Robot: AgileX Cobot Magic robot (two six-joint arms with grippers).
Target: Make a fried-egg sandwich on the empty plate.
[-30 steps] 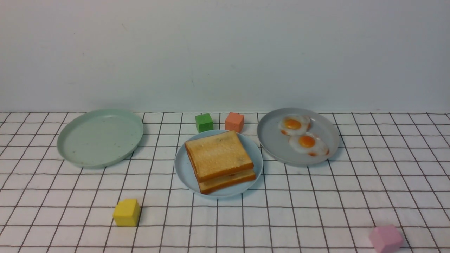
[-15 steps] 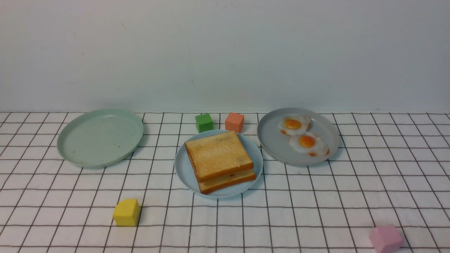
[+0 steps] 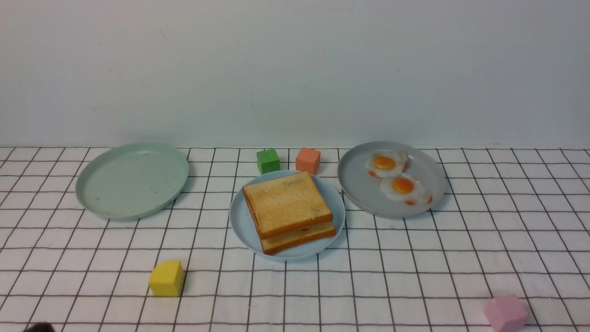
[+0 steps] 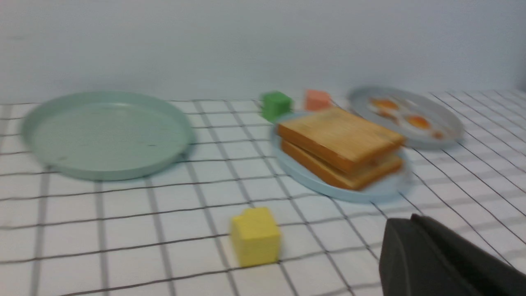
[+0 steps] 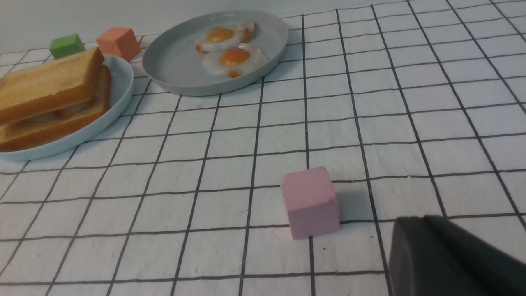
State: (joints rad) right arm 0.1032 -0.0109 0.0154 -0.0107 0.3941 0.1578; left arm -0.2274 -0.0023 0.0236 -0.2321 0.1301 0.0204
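Observation:
Two golden toast slices lie stacked on the light blue plate at the table's middle. In the right wrist view a pale layer shows in the gap between the slices; I cannot tell what it is. Two fried eggs lie on the grey plate to the right. My left gripper is shut on nothing, well above the cloth, near the yellow cube. My right gripper is shut and empty beside the pink cube.
A pale green plate with nothing on it sits at the back left. A green cube and an orange cube stand just behind the blue plate. The yellow cube and pink cube sit near the front edge.
A dark bit of my left arm has come into the front view's bottom left corner. Plates, toast, eggs and cubes have not moved.

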